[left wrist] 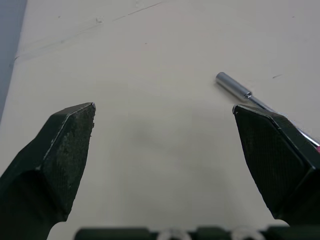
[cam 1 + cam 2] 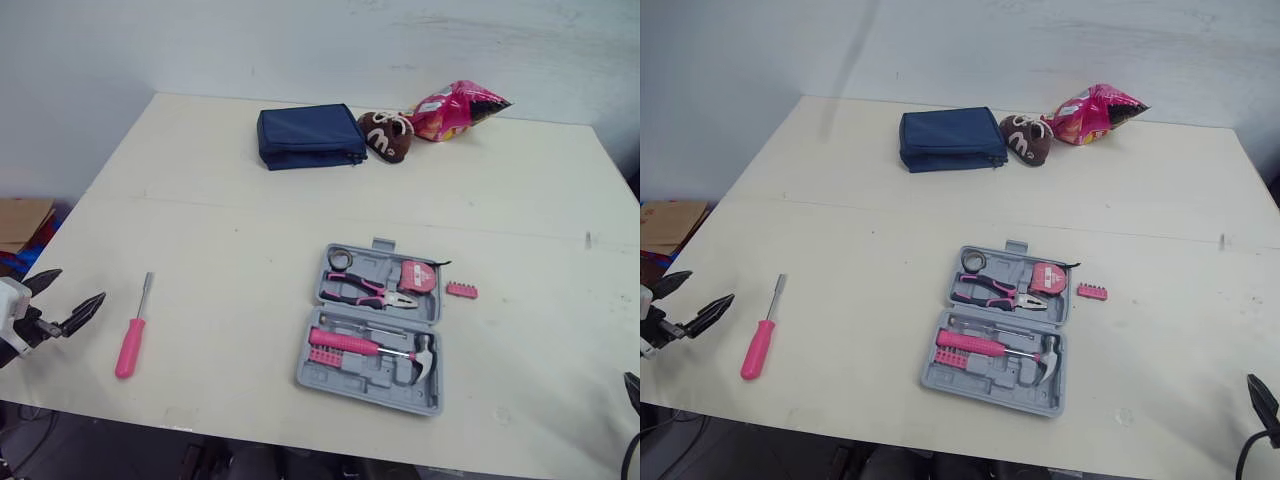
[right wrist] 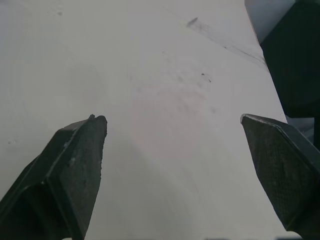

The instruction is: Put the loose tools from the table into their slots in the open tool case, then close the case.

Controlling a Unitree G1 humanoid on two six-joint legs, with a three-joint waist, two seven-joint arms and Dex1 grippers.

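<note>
Table (image 2: 200, 200) bears one open tool case (image 2: 370, 392), one loose screwdriver (image 2: 131, 345), one bit strip (image 2: 461, 290); left gripper (image 1: 164, 110) and right gripper (image 3: 173, 120) spread.

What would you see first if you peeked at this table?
The open gray tool case, holding a pink hammer and pliers, sits in the middle of the table. A pink screwdriver lies loose near the open left gripper, and a pink bit holder lies just right of the case.

Head view's edge cutting off the right gripper (image 3: 172, 119), screwdriver (image 1: 234, 87) shaft partly hidden behind one finger in the left wrist view
</note>
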